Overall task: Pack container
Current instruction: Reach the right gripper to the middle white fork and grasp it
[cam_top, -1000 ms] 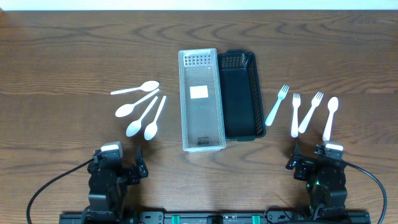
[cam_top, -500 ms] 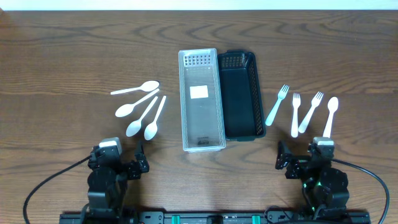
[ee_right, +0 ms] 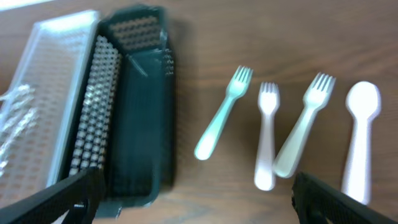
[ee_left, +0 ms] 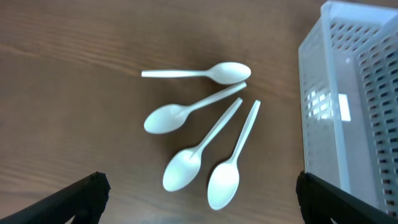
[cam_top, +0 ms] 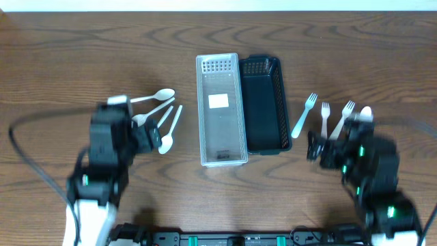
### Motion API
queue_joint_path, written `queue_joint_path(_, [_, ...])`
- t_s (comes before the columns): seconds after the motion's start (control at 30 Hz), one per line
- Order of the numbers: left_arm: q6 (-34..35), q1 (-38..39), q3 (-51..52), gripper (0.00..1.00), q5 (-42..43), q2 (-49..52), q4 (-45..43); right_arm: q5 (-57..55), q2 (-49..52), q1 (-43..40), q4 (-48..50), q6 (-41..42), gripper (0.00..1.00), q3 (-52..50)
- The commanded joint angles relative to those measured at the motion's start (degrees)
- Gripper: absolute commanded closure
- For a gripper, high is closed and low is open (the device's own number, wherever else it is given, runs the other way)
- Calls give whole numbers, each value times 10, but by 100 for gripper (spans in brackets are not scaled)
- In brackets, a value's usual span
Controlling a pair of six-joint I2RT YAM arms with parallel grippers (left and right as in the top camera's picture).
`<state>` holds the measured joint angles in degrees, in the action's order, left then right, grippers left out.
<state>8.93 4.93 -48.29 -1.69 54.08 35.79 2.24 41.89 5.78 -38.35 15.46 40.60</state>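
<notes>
Dark wooden table [cam_top: 68, 55] is stretching under everything, and we are judging the packing as not yet begun. We are holding the left claw [ee_left: 199, 190] spread wide above the table, with nothing in it. Four white spoons [ee_left: 165, 119] are lying loose just ahead of it, within the span of its two fingers and crowded close together. The clear bin [ee_left: 354, 106] is standing off to that claw's right, and only a white label [cam_top: 218, 101] is showing inside it.

We are holding the right claw [ee_right: 196, 190] wide apart too, gripping nothing. Ahead of it and a little to its right, three forks [ee_right: 266, 137] are lying side by side, with a lone spoon [ee_right: 360, 137] farther right. The black bin [ee_right: 137, 106] is sitting ahead to that claw's left, pressed against the clear bin, and it is looking empty.

All eight pieces are therefore waiting outside the bins. Nothing is standing between either claw and its cutlery, though we are expecting the crowded spoons and the two nearly touching forks to nudge each other when one is lifted.
</notes>
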Motion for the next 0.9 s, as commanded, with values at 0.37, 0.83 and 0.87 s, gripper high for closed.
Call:
queue_joint_path(0.37, [-40,-40,-238,2,-4,260,116,79,479,-178,-163,-11,12,366])
queue_joint_path(0.83, [-40,-40,-238,2,-4,268,116,-52,637,-171,-167,25,30,364])
queue_joint_path(0.87, [-40,-40,-238,2,-4,268,116,-52,649,-171,-165,32,32,364])
